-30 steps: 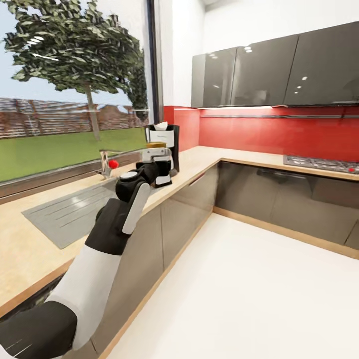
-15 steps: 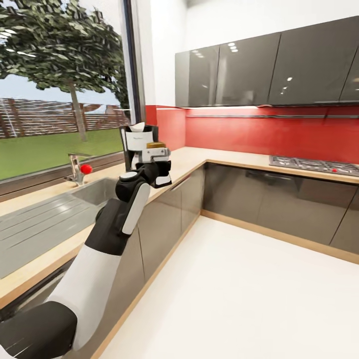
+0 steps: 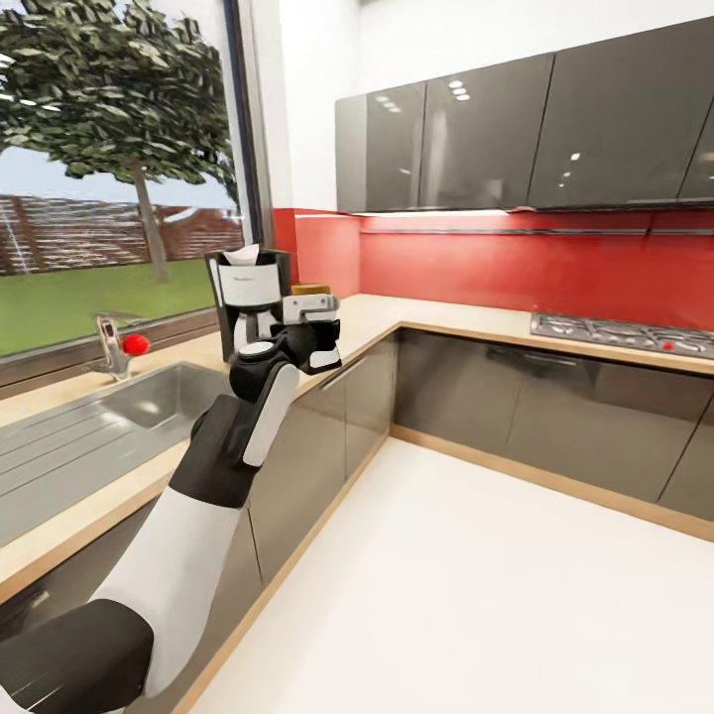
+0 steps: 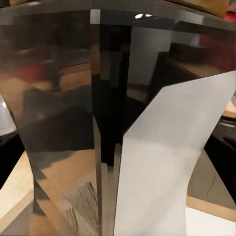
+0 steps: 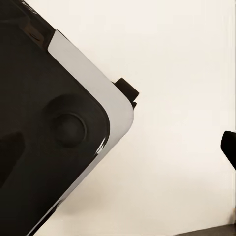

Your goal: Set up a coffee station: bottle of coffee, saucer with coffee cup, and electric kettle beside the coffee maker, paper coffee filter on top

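Observation:
My left gripper [image 3: 309, 315] is shut on the bottle of coffee [image 3: 310, 291], whose yellow-gold cap shows above the fingers. In the left wrist view its dark body [image 4: 73, 98] and white label [image 4: 162, 162] are very close. The bottle is held up in front of the countertop's [image 3: 382, 312] front edge, just right of the coffee maker [image 3: 248, 293]. The coffee maker stands on the countertop with the white paper coffee filter [image 3: 243, 256] on top. A dark fingertip [image 5: 229, 145] of my right gripper shows over pale floor beside my own black and white body.
A steel sink [image 3: 149, 397] with a red-knobbed tap [image 3: 124, 347] lies left of the coffee maker. The countertop turns a corner towards a hob [image 3: 625, 337] under dark wall cabinets [image 3: 555, 129]. Open white floor [image 3: 476, 575] lies to the right.
The whole head view has shifted: the coffee maker, sink and tap slid left in the picture as the camera moved. My left arm holds the bottle in the same pose.

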